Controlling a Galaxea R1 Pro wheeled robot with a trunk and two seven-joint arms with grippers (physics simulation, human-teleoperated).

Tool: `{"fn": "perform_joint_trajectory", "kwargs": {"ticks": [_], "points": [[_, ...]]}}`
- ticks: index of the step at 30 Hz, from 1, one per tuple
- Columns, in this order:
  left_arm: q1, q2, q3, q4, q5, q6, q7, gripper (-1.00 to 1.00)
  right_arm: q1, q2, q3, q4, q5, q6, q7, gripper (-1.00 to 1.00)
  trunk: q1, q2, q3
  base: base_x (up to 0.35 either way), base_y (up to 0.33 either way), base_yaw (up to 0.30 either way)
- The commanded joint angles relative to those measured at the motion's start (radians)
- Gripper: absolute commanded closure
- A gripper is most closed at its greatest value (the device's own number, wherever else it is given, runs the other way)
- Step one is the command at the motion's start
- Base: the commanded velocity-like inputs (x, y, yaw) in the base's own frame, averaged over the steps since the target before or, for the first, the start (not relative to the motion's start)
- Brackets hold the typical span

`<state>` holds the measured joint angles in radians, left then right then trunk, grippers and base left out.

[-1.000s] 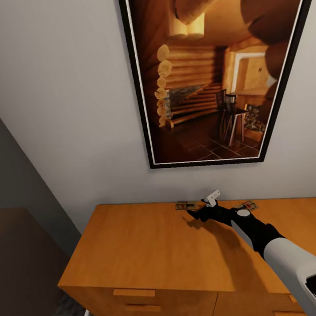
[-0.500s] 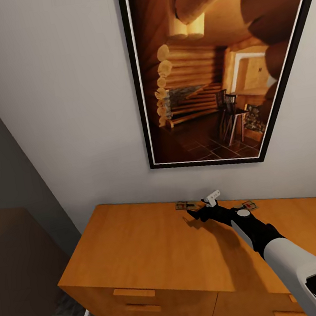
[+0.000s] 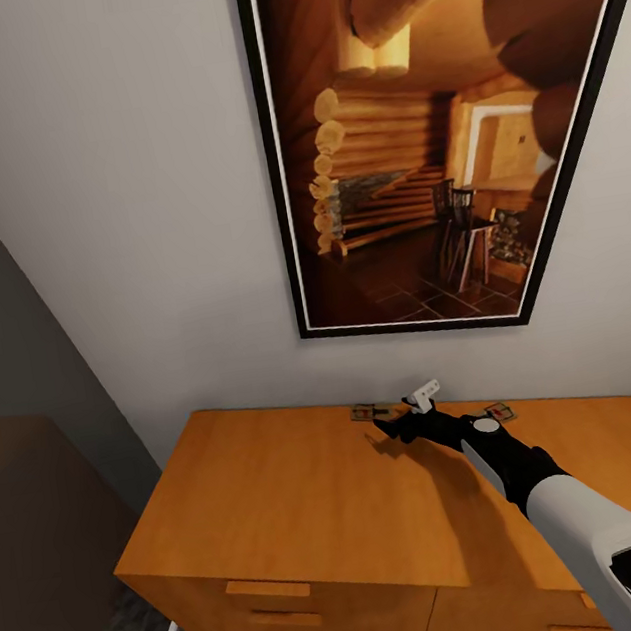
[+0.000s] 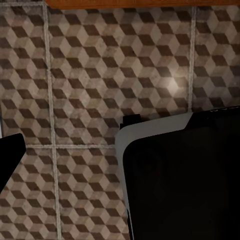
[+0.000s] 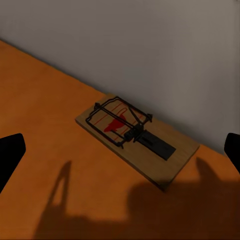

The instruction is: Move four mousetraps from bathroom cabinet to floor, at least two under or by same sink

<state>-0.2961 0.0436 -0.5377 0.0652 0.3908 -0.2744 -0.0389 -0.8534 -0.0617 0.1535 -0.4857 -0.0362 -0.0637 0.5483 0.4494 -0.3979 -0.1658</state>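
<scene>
On the orange-brown cabinet [image 3: 281,492], near the wall, lie two mousetraps. My right gripper [image 3: 390,427] hovers low over the top, just short of the left mousetrap [image 3: 368,412]; the other mousetrap [image 3: 499,411] lies beside my right forearm. In the right wrist view that mousetrap [image 5: 136,141], a small wooden board with dark wire and a red patch, lies flat between and ahead of my spread fingertips [image 5: 10,156], untouched. The right gripper [image 5: 120,150] is open. The left wrist view looks down on the bathroom floor [image 4: 90,75], with one dark fingertip [image 4: 9,156] at the picture's edge.
A large framed picture of a log cabin [image 3: 430,136] hangs on the grey wall above the cabinet. Drawer fronts with bar handles [image 3: 267,588] face me. A dark wall or partition [image 3: 22,450] stands at the left. My own white and black body [image 4: 185,175] hangs over the floor tiles.
</scene>
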Motion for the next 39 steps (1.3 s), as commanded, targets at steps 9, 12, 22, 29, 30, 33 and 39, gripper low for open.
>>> {"fn": "perform_joint_trajectory", "kwargs": {"ticks": [9, 12, 22, 29, 30, 33, 39], "points": [[-0.002, -0.001, -0.008, 0.004, 0.010, -0.006, -0.004, -1.00, -0.001, -0.001, 0.006, 0.001, -0.004, -0.005, -0.001, -1.00, 0.001, -0.002, -0.002, 0.007, 0.000, 0.000], [-0.002, 0.000, -0.008, 0.004, 0.011, -0.006, -0.004, -1.00, -0.001, -0.001, 0.006, 0.001, -0.004, -0.005, -0.001, -1.00, 0.001, -0.002, -0.002, 0.001, 0.000, 0.000], [-0.002, 0.000, -0.008, 0.004, 0.010, -0.006, -0.004, -1.00, -0.001, -0.001, 0.006, 0.001, -0.005, -0.004, -0.001, -1.00, 0.001, -0.002, -0.007, 0.000, 0.000, 0.000], [-0.002, -0.001, -0.008, 0.004, 0.010, -0.005, -0.004, -1.00, -0.001, -0.001, 0.006, 0.001, -0.004, -0.004, -0.001, -1.00, 0.001, -0.002, -0.017, 0.000, 0.000, 0.000], [-0.002, 0.000, -0.008, 0.004, 0.010, -0.005, -0.004, -1.00, -0.001, -0.001, 0.006, 0.001, -0.004, -0.004, -0.001, -1.00, 0.001, -0.002, -0.018, 0.000, 0.000, 0.000], [-0.002, 0.000, -0.008, 0.004, 0.011, -0.005, -0.004, -1.00, -0.001, -0.001, 0.006, 0.001, -0.004, -0.004, -0.001, -1.00, 0.001, -0.002, -0.023, 0.000, 0.000, 0.000], [-0.002, 0.000, -0.008, 0.004, 0.010, -0.005, -0.004, -1.00, -0.001, -0.001, 0.006, 0.001, -0.004, -0.004, -0.001, -1.00, 0.001, -0.002, -0.032, 0.000, 0.000, 0.000]]}}
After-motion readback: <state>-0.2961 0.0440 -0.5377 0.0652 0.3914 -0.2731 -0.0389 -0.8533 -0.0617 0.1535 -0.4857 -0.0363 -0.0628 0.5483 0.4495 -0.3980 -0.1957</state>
